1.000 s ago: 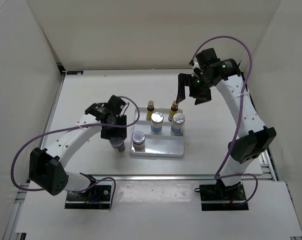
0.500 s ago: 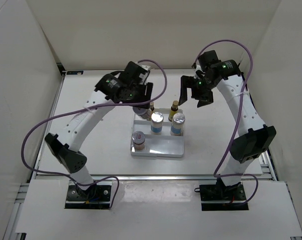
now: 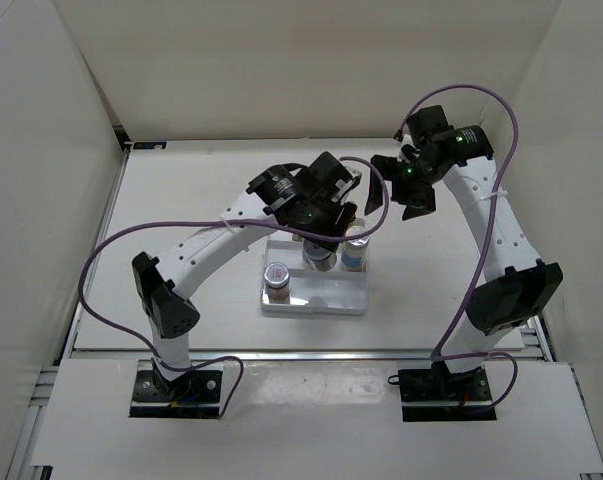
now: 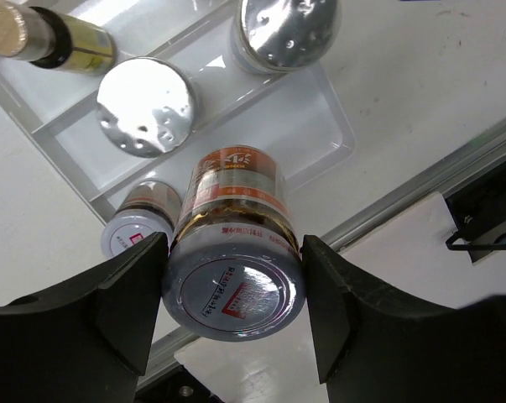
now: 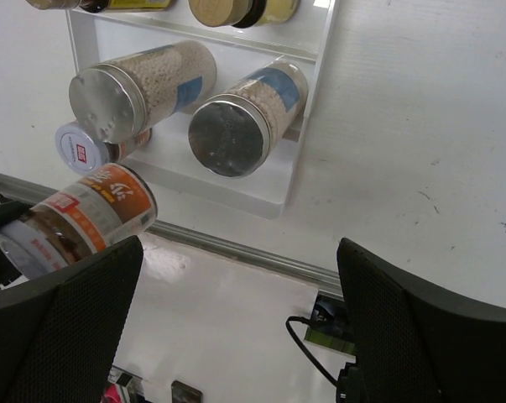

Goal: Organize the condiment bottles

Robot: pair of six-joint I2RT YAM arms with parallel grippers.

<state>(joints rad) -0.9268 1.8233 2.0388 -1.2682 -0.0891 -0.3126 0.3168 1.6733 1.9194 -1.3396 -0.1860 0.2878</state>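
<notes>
- Left pincer (image 4: 233, 294): closed part-way, its two fingers clamped on the lid end of one short jar (image 4: 236, 197) with a silver lid and a reddish label.
- The held jar hangs over the white tray (image 4: 315, 126). Its base touches nothing.
- The second reddish jar (image 4: 139, 225) stands in the tray's near row, just beside the held one in the left wrist view.
- Two clear-blue bottles with silver caps (image 4: 145, 107) (image 4: 288, 29) stand side by side in the tray's middle row.
- A slim yellow bottle with a tan cap (image 4: 43, 38) is in the far row. The right wrist view shows a second one (image 5: 236, 10) next to it.
- Right pincer (image 3: 394, 200): jaws wide, nothing between them, up in the air past the tray's far right corner.
- The tray sits mid-desk (image 3: 181, 200), between the two arms.
</notes>
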